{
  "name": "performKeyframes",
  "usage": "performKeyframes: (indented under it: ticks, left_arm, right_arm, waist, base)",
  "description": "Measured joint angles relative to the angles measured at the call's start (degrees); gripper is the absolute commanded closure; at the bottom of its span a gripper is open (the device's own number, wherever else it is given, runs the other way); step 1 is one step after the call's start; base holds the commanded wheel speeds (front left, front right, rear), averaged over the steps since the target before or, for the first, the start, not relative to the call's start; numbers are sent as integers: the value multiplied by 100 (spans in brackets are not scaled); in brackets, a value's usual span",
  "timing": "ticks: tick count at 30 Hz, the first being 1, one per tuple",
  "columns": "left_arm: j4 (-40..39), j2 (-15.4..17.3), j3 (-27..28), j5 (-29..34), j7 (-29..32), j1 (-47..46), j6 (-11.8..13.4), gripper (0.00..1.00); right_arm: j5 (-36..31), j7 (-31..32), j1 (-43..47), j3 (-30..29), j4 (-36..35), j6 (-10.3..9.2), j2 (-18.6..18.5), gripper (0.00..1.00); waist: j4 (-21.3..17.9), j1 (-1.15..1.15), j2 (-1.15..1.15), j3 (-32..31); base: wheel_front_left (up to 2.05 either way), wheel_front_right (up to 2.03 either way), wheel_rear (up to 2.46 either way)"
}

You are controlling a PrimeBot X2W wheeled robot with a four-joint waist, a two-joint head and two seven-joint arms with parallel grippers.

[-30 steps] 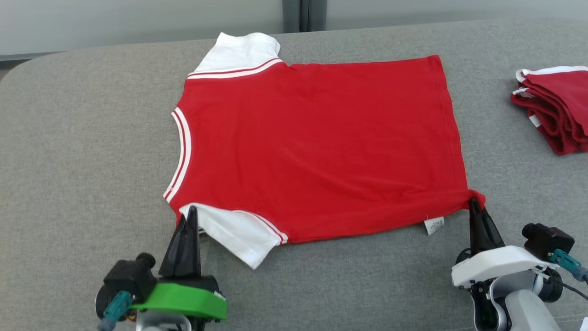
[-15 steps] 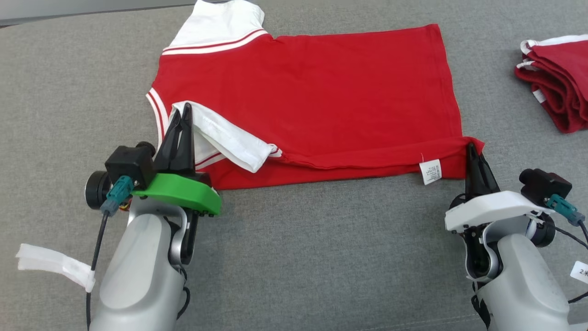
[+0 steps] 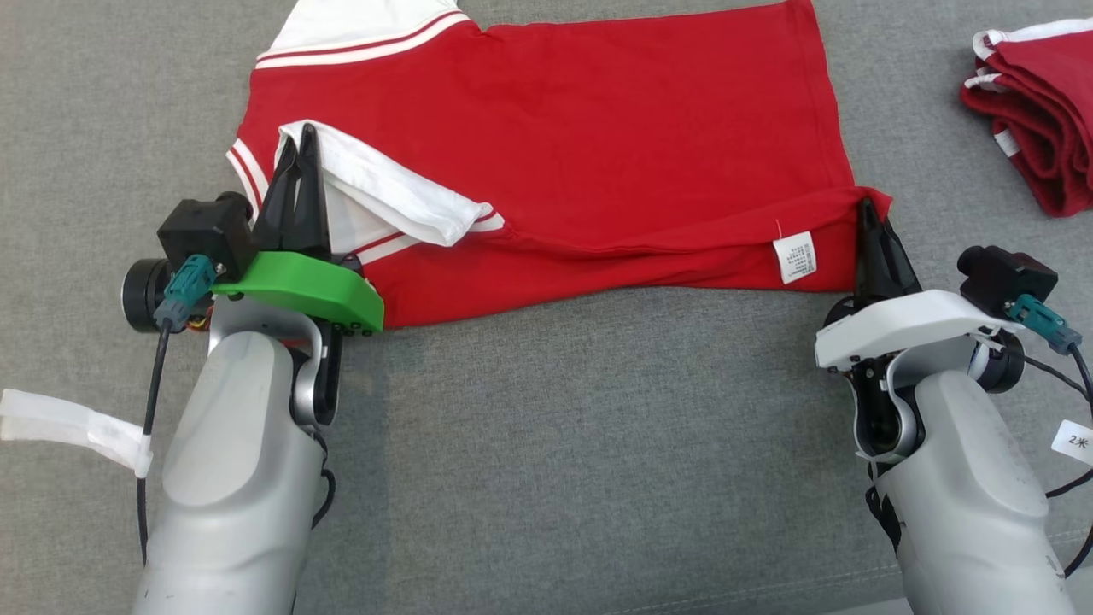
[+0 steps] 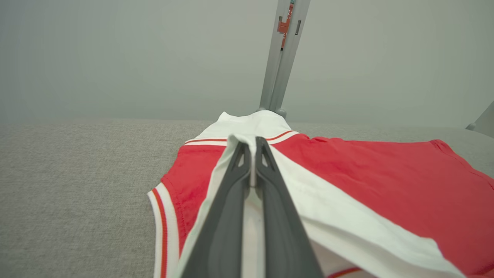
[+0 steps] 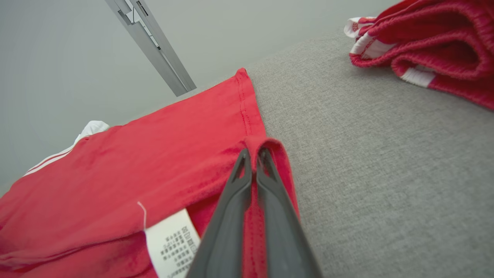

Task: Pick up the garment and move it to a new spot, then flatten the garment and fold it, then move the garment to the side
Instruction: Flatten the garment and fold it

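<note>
Head view: clamped shut with left gripper (image 3: 305,137) on the white sleeve (image 3: 393,192); pinched shut with right gripper (image 3: 868,207) on the garment (image 3: 598,128) at its hem corner, beside the care label (image 3: 794,258). Since a second before, raised that near edge off the grey cushion (image 3: 555,444) and carried it over the red body. Farther right, well apart: folded red pile (image 3: 1037,120). Beyond, in left wrist view: pale wall (image 4: 115,58), metal post (image 4: 283,54).

Grey woven surface (image 3: 546,444) bears a red garment (image 3: 615,145) with white sleeves, lying between and beyond the left pincer (image 3: 301,138) and right pincer (image 3: 868,207). A folded red-and-white pile (image 3: 1037,111) lies further right of the right pincer, apart from the garment.
</note>
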Motion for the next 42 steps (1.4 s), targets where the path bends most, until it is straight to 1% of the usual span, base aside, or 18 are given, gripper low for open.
performKeyframes:
  ticks: [1, 3, 4, 5, 6, 7, 10, 13, 19, 22, 28, 32, 34, 38, 42]
  left_arm:
    - [26, -2, 7, 10, 0, -50, -20, 100]
    - [83, -4, 24, 36, 0, -147, -37, 100]
    - [111, -7, 36, 55, 0, -194, -40, 81]
    - [125, -8, 48, 67, 0, -221, -41, 55]
    - [119, -8, 62, 87, 0, -249, -49, 7]
    - [85, -9, 77, 119, 0, -269, -49, 0]
    - [-9, -12, 123, 151, 0, -282, -48, 0]
    - [-144, -13, 171, 126, -1, -223, -47, 0]
    - [-571, -16, 391, 88, -1, 137, -41, 0]
    - [-797, -18, 509, 44, -2, 395, -46, 0]
    - [-1005, -18, 713, 34, -9, 1116, -100, 0]
    - [-843, -11, 792, 25, -8, 1619, -110, 0]
    - [-709, -10, 793, -78, 119, 1800, -142, 0]
    - [-471, -10, 759, -428, 610, 1981, -229, 0]
    - [-299, -12, 738, -765, 1011, 1990, -250, 0]
  right_arm:
    - [-2, 0, -25, 11, -1, 0, 1, 0]
    - [-1, -1, -76, 41, 2, 0, 0, 0]
    - [-1, 0, -95, 52, 1, 0, 1, 0]
    - [-12, -1, -103, 55, 1, 0, 2, 0]
    - [-44, -1, -106, 43, -12, 0, 2, 0]
    - [-48, -1, -107, 27, -29, 0, 1, 0]
    - [-64, -1, -98, 11, -186, 0, 0, 0]
    - [-152, -4, 10, -58, -536, 0, 0, 0]
    - [-515, -5, 460, -215, -1333, 0, 3, 0]
    - [-776, -5, 689, -283, -1597, 0, -1, 0]
    - [-1063, 71, 1106, -359, -1815, 0, 0, 0]
    - [-1165, 316, 1396, -445, -1926, 0, 2, 0]
    - [-1199, 441, 1543, -481, -1986, 0, 0, 0]
    - [-1196, 675, 1759, -468, -2118, 0, -1, 0]
    - [-1176, 818, 1825, -413, -2246, 0, 0, 0]
  waist:
    - [-5, 0, 0, 24]
    - [-15, 0, 0, 62]
    - [-21, 0, 0, 79]
    - [-26, 0, 0, 91]
    - [-32, 0, 0, 103]
    - [-35, 0, 0, 111]
    - [-39, 0, 0, 106]
    - [-36, 0, 0, 83]
    - [-17, 0, 0, -20]
    - [8, 0, 0, -109]
    - [82, 0, 0, -395]
    - [145, 0, 0, -644]
    - [177, 0, 0, -763]
    - [242, 0, 0, -963]
    - [256, 0, 0, -992]
  base:
    - [0, 0, 0]
    - [0, 0, 0]
    - [0, 0, 0]
    - [0, 0, 0]
    - [0, 0, 0]
    - [0, 0, 0]
    - [0, 0, 0]
    - [0, 0, 0]
    - [0, 0, 0]
    - [0, 0, 0]
    - [0, 0, 0]
    - [0, 0, 0]
    - [0, 0, 0]
    - [0, 0, 0]
    - [0, 0, 0]
